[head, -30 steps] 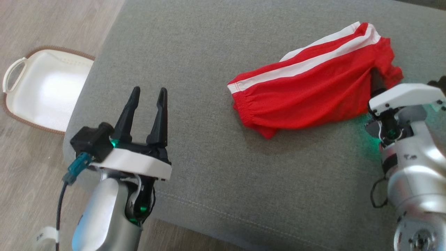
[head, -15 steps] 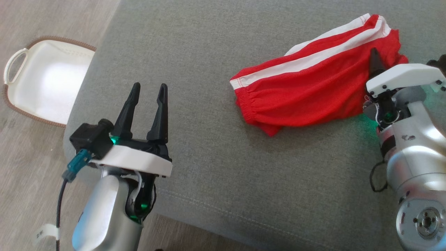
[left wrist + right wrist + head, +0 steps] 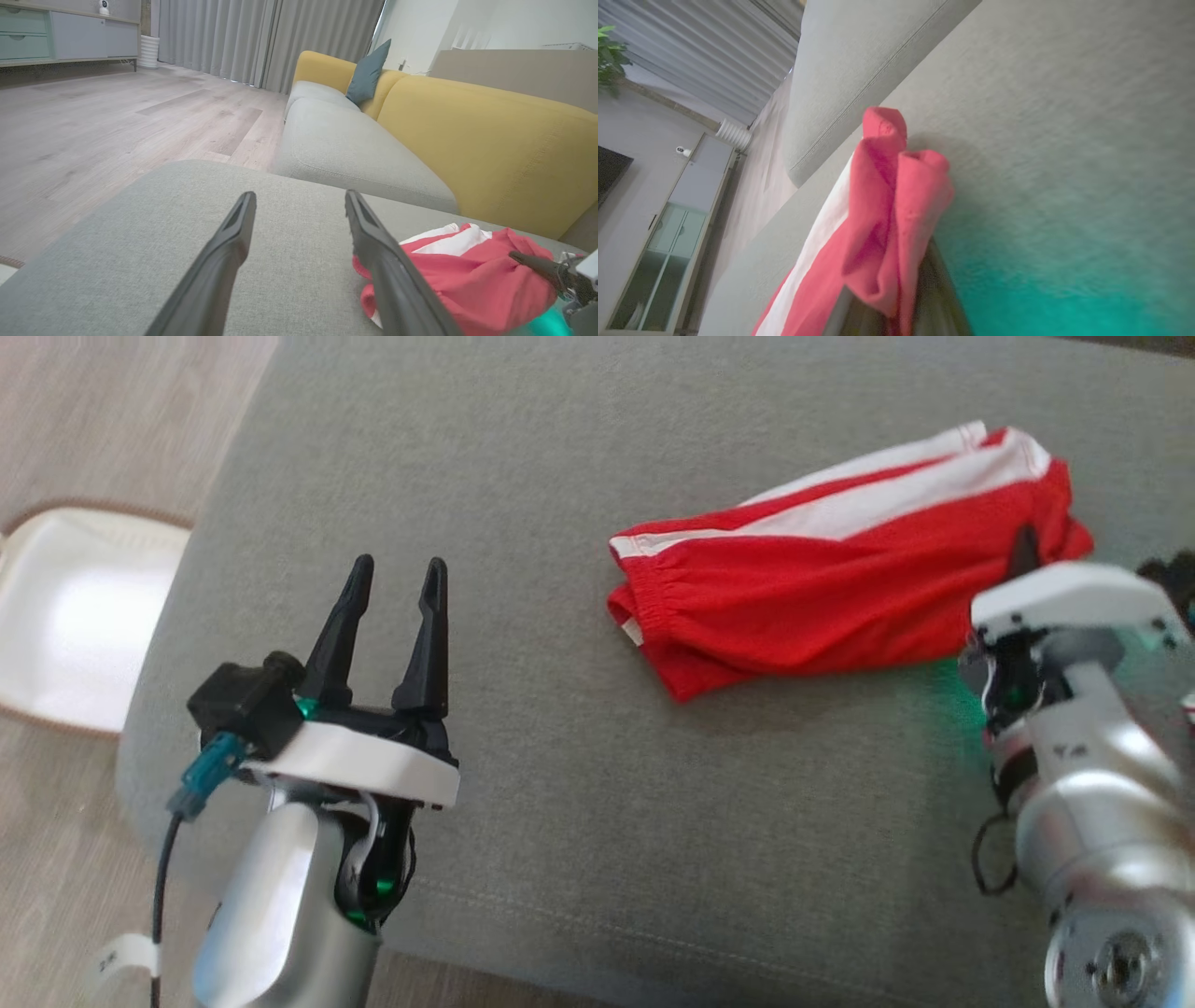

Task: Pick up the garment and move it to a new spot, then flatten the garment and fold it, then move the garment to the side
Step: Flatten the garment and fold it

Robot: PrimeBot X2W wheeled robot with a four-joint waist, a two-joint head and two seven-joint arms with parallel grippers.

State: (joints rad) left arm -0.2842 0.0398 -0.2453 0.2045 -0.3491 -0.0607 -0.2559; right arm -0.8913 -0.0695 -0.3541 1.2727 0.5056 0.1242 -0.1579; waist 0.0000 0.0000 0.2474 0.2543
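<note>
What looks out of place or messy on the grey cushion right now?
Only the red shorts with white side stripes: they lie crumpled and bunched on the grey fabric cushion, not flat, with one end pinched in the right claw. Nothing looks spilled or damaged.

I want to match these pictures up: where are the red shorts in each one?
Head view: red shorts upper right on the grey cushion, right hand pinching their end.
Left wrist view: shorts lower right corner.
Right wrist view: shorts lower centre, bunched up close.
Shared landmark: the grey cushion beneath them.
</note>
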